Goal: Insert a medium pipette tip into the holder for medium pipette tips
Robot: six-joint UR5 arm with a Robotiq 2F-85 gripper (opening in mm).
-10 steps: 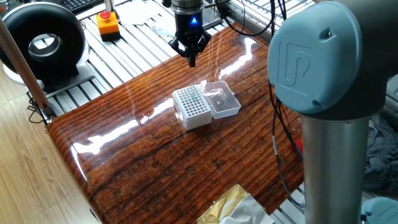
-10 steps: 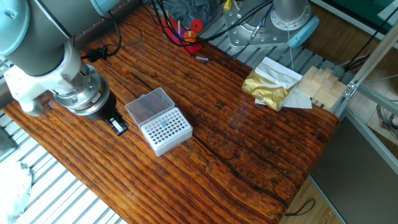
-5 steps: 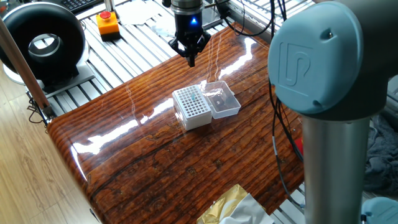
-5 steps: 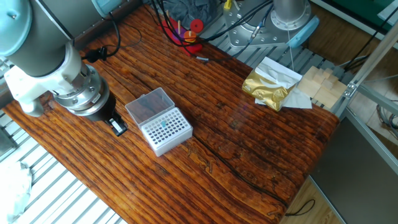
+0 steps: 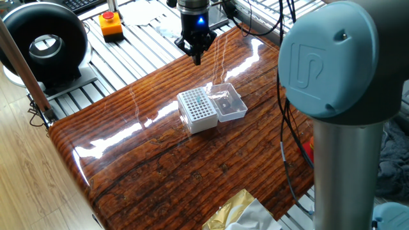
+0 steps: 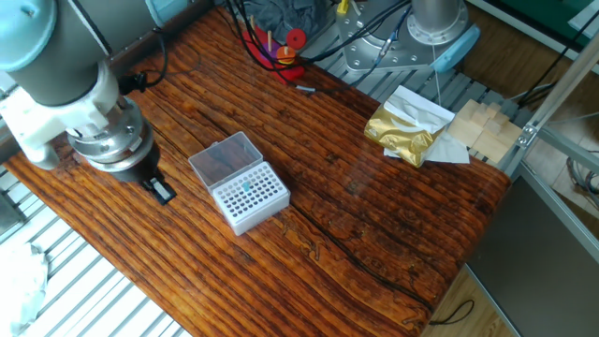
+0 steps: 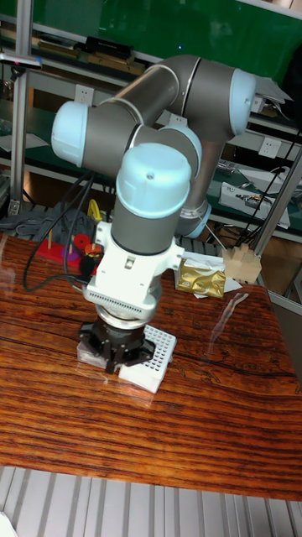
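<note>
The holder for medium pipette tips (image 5: 197,110) is a small white box with a gridded top, standing mid-table with its clear lid (image 5: 228,102) open beside it. A small bluish spot shows among the holes (image 6: 247,186). My gripper (image 5: 196,57) hangs over the far table edge, apart from the holder (image 6: 248,194), fingers pointing down and pressed together. In the other fixed view the gripper (image 6: 161,190) sits left of the lid (image 6: 225,157). In the tall view the gripper (image 7: 115,362) covers part of the holder (image 7: 156,348). The bluish spot is the medium pipette tip, standing in one of the holes.
A gold foil pack (image 6: 402,131) and wooden blocks (image 6: 482,126) lie at one table corner. Black cables (image 6: 281,47) trail along an edge. An orange button box (image 5: 110,24) and a black round device (image 5: 45,45) stand on the slatted metal frame beyond the table.
My gripper has shifted a little away from the holder, toward the table's edge. The holder and lid have not moved.
</note>
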